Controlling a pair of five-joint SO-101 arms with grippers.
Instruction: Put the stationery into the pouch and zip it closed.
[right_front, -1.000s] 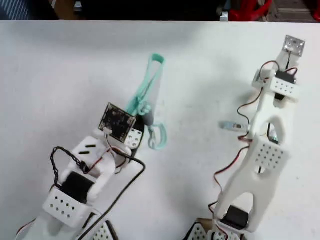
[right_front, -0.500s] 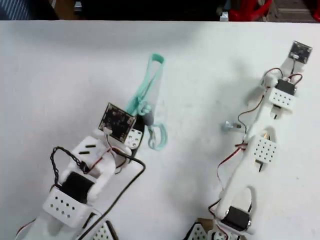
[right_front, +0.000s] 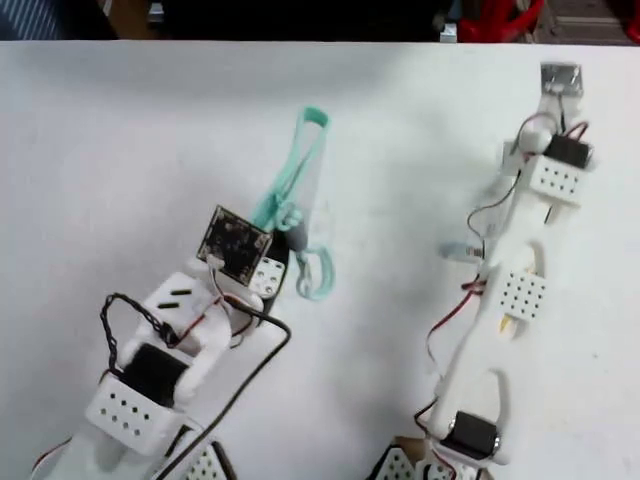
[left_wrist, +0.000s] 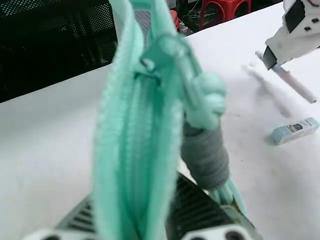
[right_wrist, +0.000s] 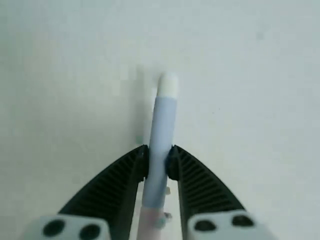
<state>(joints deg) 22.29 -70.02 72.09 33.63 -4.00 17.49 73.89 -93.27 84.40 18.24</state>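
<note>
My right pincer (right_wrist: 157, 156) clamps the pen (right_wrist: 164, 112), barrel jutting out past its tips; my left pincer (left_wrist: 137, 216) pinches the mint pouch (left_wrist: 129, 125).

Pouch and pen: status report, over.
Left gripper shut on pouch, pouch standing on edge. Right gripper shut on pen, apart from pouch. Small box loose on table, not yet picked.
</note>
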